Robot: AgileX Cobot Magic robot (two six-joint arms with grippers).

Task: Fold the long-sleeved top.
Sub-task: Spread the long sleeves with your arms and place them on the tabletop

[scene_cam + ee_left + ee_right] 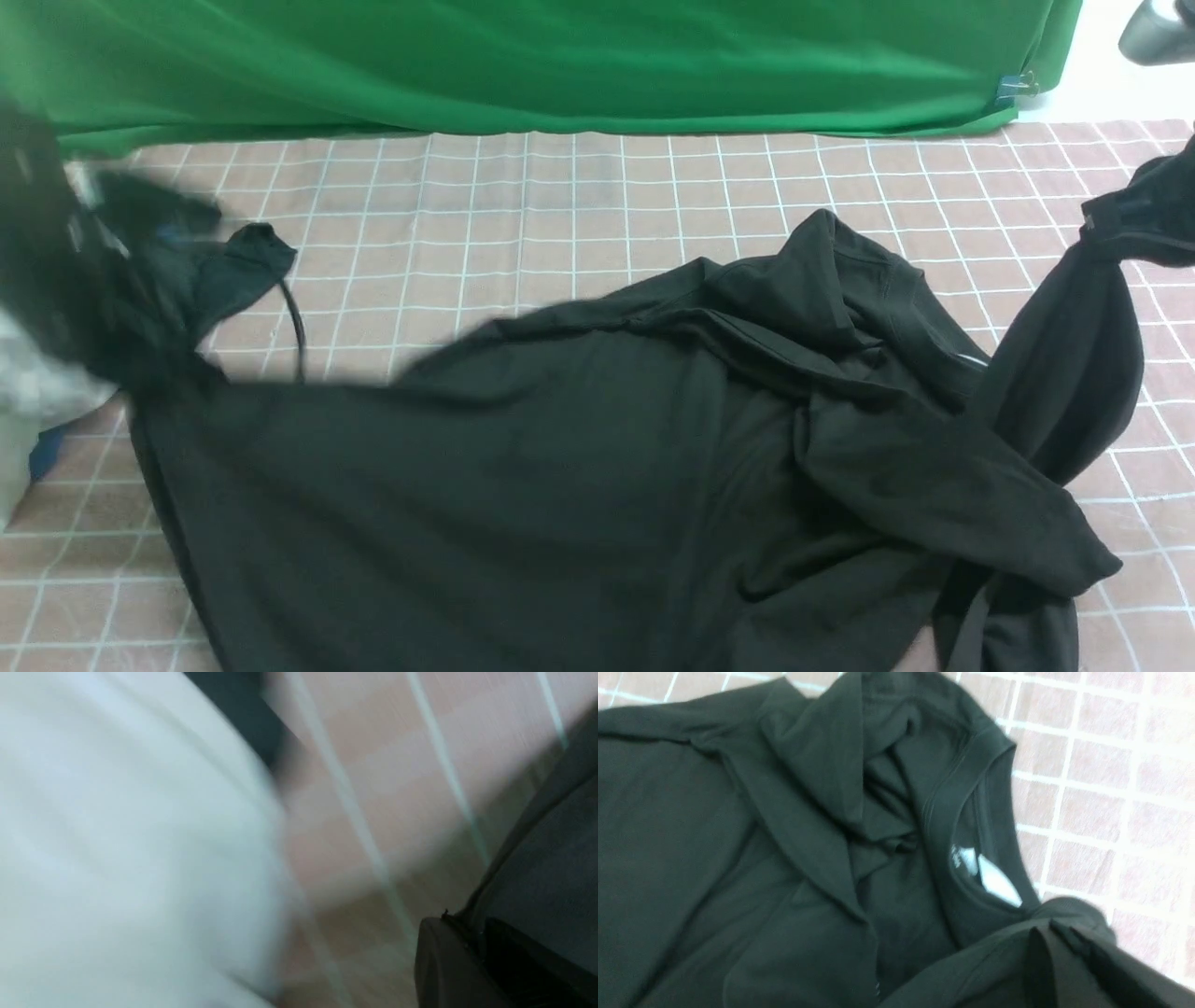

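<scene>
Long-sleeved top: plain black, no print; neck label white. Tablecloth: dusty pink-brown w/ thin white grid lines. Backdrop: solid green, small blue clip on it. Garment by left wrist cam: white, blurred.

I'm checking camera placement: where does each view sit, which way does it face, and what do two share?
Front: between the arms, looking forward over the long-sleeved top on the checked cloth; blurred left arm and right pincer at the edges.
Left wrist: on that arm, facing down at cloth and a white garment; left pincer shows.
Right wrist: on that arm, facing the top's neck label; pincer mostly hidden.
Front and right wrist share the top's neck.
</scene>
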